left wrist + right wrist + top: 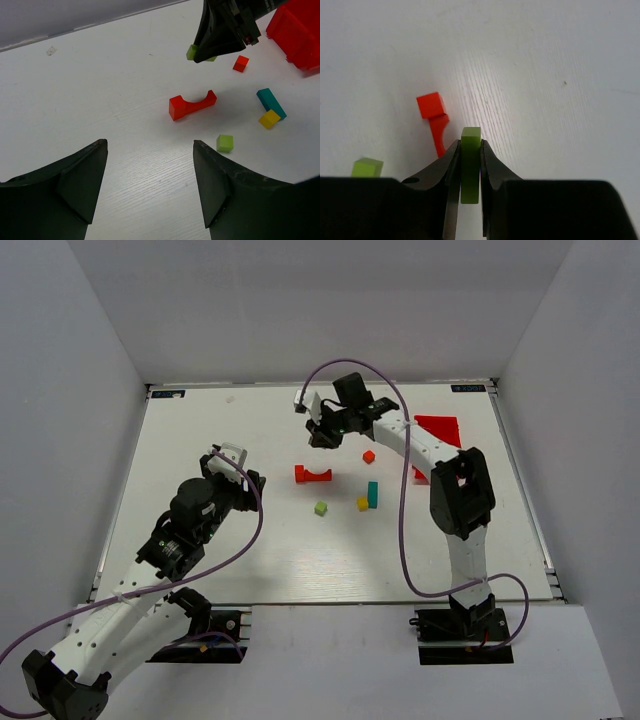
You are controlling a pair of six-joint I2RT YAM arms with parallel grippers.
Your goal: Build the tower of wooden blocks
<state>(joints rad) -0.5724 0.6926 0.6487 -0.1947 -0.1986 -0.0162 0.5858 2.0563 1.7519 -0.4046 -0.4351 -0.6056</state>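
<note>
White wood-grain bench (250, 540), boxed by grey walls (330, 310), carries a red arch (313, 474) centrally. Right end effector (322, 435) clamps a lime-green block (470, 160) beyond it; left end effector (150, 147) gapes wide.

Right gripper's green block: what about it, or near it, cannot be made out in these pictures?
- Right wrist view: the fingers cover the sides of the held green block, so its full shape is unclear.
- Top view: the right gripper hides this block.
- Left wrist view: the picture's edge cuts off the red bin.
</note>
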